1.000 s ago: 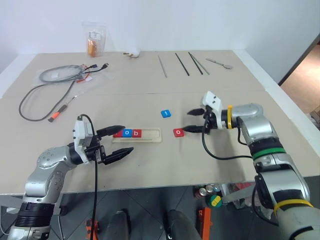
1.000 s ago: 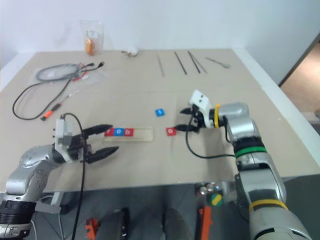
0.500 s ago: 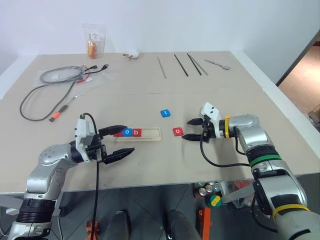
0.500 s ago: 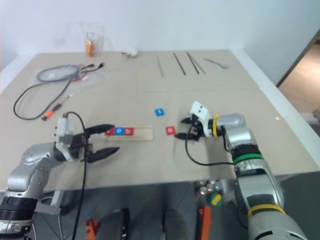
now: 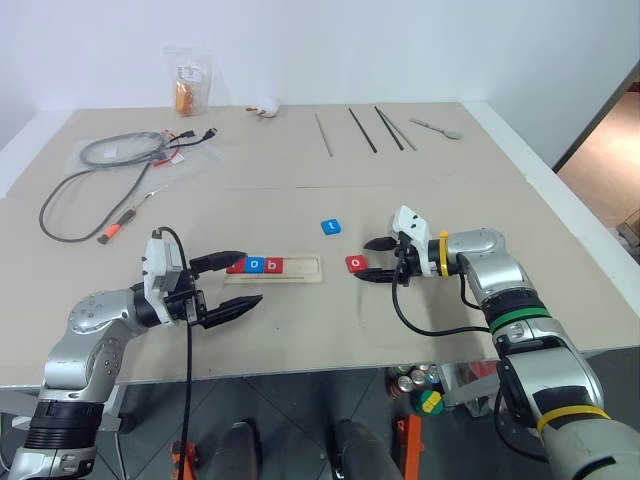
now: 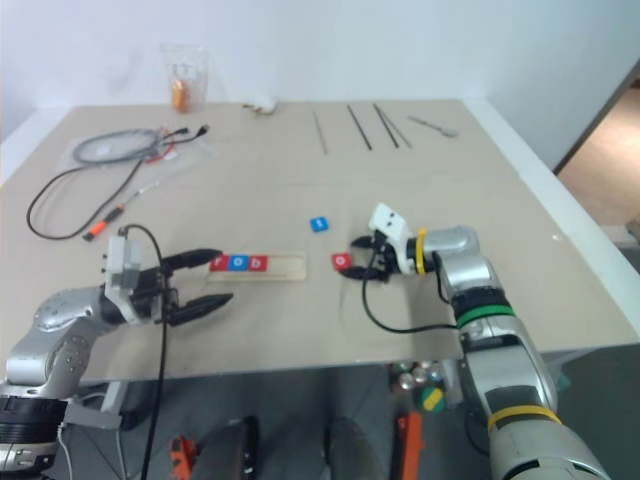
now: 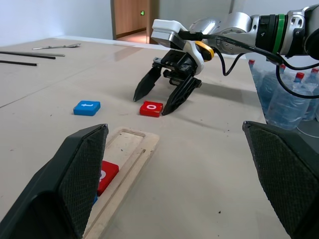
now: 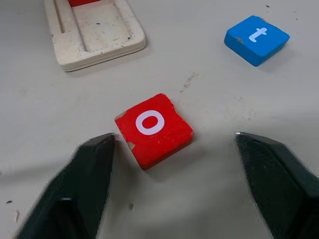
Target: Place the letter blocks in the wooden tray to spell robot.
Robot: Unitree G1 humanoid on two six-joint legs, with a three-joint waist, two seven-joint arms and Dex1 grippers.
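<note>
The wooden tray [image 5: 274, 268] lies flat on the surface [image 5: 300, 190] and holds three letter blocks at its left end, red, blue "o" [image 5: 255, 265] and red "b" [image 5: 274, 265], with its right part bare. The red "o" block [image 5: 356, 264] lies on the surface just right of the tray, and the blue "t" block [image 5: 331, 227] lies apart, farther back. The left tool [image 5: 238, 281] hovers wide open by the tray's left end, as before, while the right tool [image 5: 375, 261], a second ago higher and right of the red "o" block, has come down to straddle it with fingers spread, one fingertip [image 8: 94, 164] near its corner, nothing gripped.
</note>
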